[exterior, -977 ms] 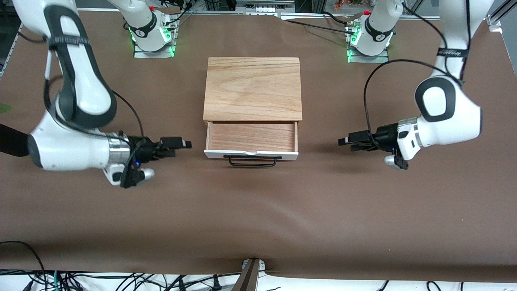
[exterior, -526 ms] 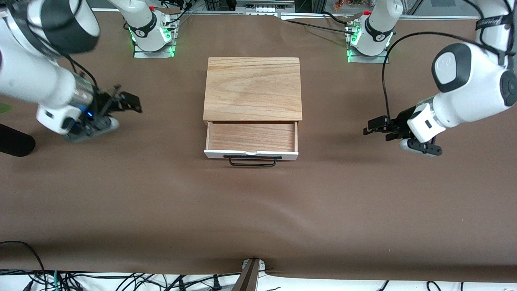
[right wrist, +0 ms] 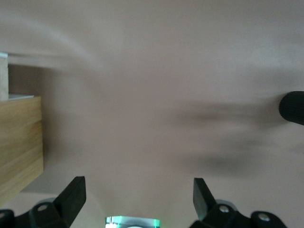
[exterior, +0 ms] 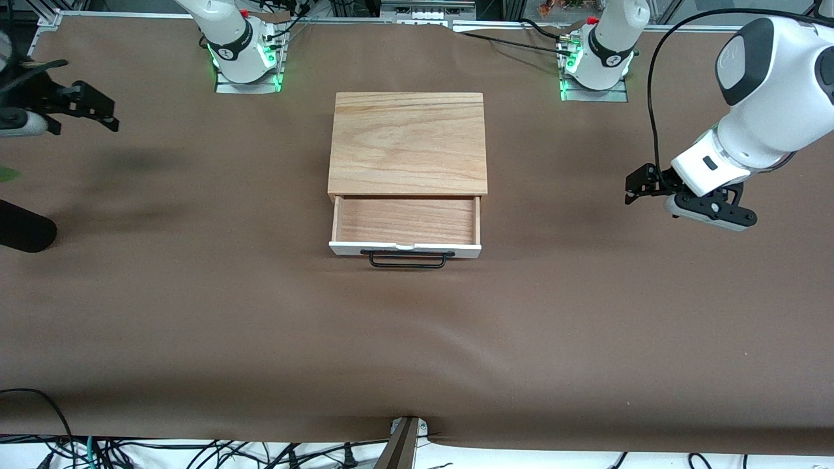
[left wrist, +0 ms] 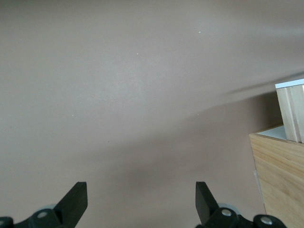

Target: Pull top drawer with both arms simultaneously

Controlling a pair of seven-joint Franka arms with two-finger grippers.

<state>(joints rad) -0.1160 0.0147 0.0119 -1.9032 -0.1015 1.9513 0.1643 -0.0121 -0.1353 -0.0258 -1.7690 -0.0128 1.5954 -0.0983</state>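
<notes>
The top drawer (exterior: 405, 220) stands pulled out of the light-wood cabinet (exterior: 407, 140), showing its wood inside, white front panel and black bar handle (exterior: 407, 260). My left gripper (exterior: 633, 185) is open and empty over the bare table toward the left arm's end, well apart from the drawer. My right gripper (exterior: 103, 111) is open and empty over the table toward the right arm's end. In the left wrist view the left gripper (left wrist: 141, 204) faces brown table, with the cabinet (left wrist: 280, 185) and drawer (left wrist: 290, 111) at the edge. The right wrist view shows the right gripper (right wrist: 137, 199) and the cabinet (right wrist: 19, 142).
A brown cloth covers the table (exterior: 417, 339). A black cylinder (exterior: 23, 225) lies at the right arm's end of the table; it also shows in the right wrist view (right wrist: 292, 107). The arm bases (exterior: 241, 55) glow green. Cables hang along the table edge nearest the front camera.
Both grippers have drawn away from the drawer's sides toward their own ends of the table, the right one much farther. The drawer has stayed open and still.
</notes>
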